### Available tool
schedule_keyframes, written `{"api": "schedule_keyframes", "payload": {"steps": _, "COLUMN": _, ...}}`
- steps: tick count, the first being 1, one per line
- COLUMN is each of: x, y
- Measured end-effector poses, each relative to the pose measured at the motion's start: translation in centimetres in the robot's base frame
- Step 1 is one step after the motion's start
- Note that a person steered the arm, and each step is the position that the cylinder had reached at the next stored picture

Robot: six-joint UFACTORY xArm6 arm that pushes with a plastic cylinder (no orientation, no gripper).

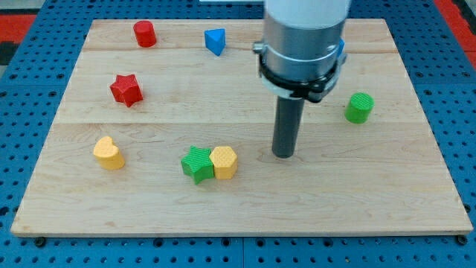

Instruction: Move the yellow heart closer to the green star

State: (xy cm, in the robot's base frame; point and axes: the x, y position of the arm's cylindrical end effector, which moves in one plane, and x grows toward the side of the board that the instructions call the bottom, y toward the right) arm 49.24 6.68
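The yellow heart lies near the board's left edge, toward the view's bottom. The green star lies right of it, about a hundred pixels away, touching a yellow hexagon block on its right side. My tip rests on the board right of the yellow hexagon, a short gap apart from it, and far right of the yellow heart.
A red star lies above the yellow heart. A red cylinder and a blue triangle block sit near the board's top edge. A green cylinder is at the right. The wooden board sits on blue pegboard.
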Motion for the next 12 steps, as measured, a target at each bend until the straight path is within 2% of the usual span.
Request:
{"api": "schedule_keyframes", "payload": {"steps": 1, "x": -2.7, "y": -3.1}}
{"api": "schedule_keyframes", "payload": {"steps": 2, "x": -3.3, "y": -5.0}}
{"api": "schedule_keyframes", "payload": {"steps": 5, "x": -3.7, "y": -7.3}}
{"api": "schedule_keyframes", "payload": {"steps": 6, "x": -2.7, "y": -13.9}}
{"api": "schedule_keyframes", "payload": {"steps": 8, "x": -4.0, "y": -16.2}}
{"api": "schedule_keyframes", "payload": {"steps": 9, "x": -4.8, "y": -25.0}}
{"api": "schedule_keyframes", "payload": {"steps": 10, "x": -2.7, "y": -30.2}}
{"api": "schedule_keyframes", "payload": {"steps": 11, "x": 0.2, "y": -24.9}}
{"api": "schedule_keyframes", "payload": {"steps": 12, "x": 0.9, "y": -19.6}}
